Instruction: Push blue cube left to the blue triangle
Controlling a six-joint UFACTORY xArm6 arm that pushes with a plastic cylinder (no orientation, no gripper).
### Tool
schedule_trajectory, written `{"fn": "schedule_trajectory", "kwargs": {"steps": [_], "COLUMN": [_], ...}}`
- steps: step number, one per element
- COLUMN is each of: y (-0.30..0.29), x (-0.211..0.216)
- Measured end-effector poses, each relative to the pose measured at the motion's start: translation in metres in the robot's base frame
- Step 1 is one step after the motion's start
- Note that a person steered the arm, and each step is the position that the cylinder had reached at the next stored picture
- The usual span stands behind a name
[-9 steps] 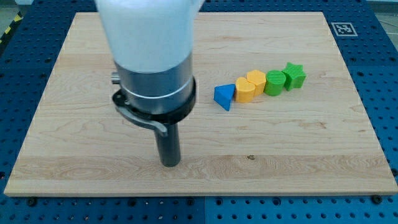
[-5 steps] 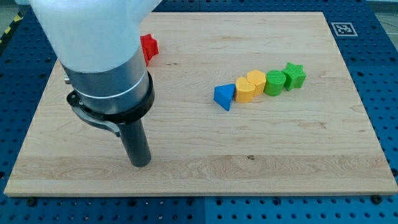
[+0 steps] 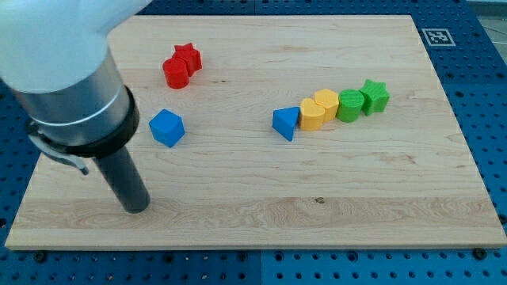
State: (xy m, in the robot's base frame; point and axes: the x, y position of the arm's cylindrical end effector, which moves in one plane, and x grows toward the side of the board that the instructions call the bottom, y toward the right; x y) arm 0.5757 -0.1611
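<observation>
1. The wooden counter [image 3: 238,222] is seen almost whole; its edges lie on a blue perforated base [image 3: 491,119], and a small black-and-white marker [image 3: 436,36] is printed at the counter's top right corner.
2. The arm's large body [image 3: 63,71] fills the view's upper left and is cut off by the top and left edges, so the part of the counter behind it is hidden.
3. The end effector is only a dark rod, with nothing to open or close; no gripping is shown. My tip [image 3: 137,210] is placed on the counter near the view's lower left.
4. The blue cube [image 3: 166,127] is found above and slightly right of my tip, apart from it and not touched by it.
5. The blue triangle [image 3: 285,123] is found well apart from the blue cube, toward the view's right, at about the same height.
6. The blue triangle is set just beside a yellow block [image 3: 312,115], whether touching or not cannot be told; a second yellow block [image 3: 325,101] follows, whose shape is hard to make out.
7. The row is continued up-right by a green block [image 3: 348,105] and a green star [image 3: 375,96], packed closely.
8. Two red blocks are pressed together near the top left: a red star [image 3: 188,56] and a rounded red block [image 3: 175,72], whose exact form is not clear.
</observation>
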Motion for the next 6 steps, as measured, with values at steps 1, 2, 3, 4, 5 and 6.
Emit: {"fn": "schedule_trajectory", "kwargs": {"steps": [1, 2, 3, 4, 5, 6], "y": [-0.028, -0.035, -0.043, -0.043, -0.043, -0.043], "x": [-0.016, -0.037, -0.062, -0.081, -0.081, -0.091]}}
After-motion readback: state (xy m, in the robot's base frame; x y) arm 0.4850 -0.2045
